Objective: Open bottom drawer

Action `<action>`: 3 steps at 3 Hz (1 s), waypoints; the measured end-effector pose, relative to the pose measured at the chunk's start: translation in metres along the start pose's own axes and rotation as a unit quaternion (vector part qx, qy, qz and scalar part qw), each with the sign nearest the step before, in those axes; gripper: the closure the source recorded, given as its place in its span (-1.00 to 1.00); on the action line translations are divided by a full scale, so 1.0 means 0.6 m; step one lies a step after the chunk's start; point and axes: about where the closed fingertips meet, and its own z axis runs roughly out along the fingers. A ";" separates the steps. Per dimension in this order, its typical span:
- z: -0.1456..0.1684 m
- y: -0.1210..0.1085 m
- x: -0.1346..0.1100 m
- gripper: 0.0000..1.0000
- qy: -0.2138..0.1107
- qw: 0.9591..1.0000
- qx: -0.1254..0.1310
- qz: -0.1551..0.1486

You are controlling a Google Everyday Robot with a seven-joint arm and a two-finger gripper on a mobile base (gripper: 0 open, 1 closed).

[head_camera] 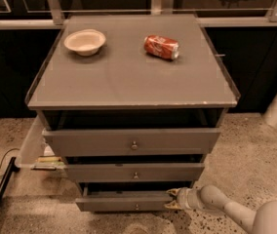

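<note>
Drawers under the bench's front edge number 3, each with 1 knob. The bottom drawer is lowest, its long axis running along that edge. My 1 end effector sits at its right end, below the bench's front right corner, so the drawer lies to the left. Whether it is clamped I cannot tell. On top are 1 bowl and 1 can.

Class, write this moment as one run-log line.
task: open bottom drawer | pincer: at its front's right end | drawer: partly out | cabinet top: bowl, red can
</note>
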 end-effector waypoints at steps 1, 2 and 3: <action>-0.004 0.000 -0.003 0.62 0.000 1.000 0.000 0.000; -0.004 0.000 -0.003 0.18 0.000 1.000 0.000 0.000; -0.003 0.000 -0.003 -0.29 0.000 1.000 0.000 0.000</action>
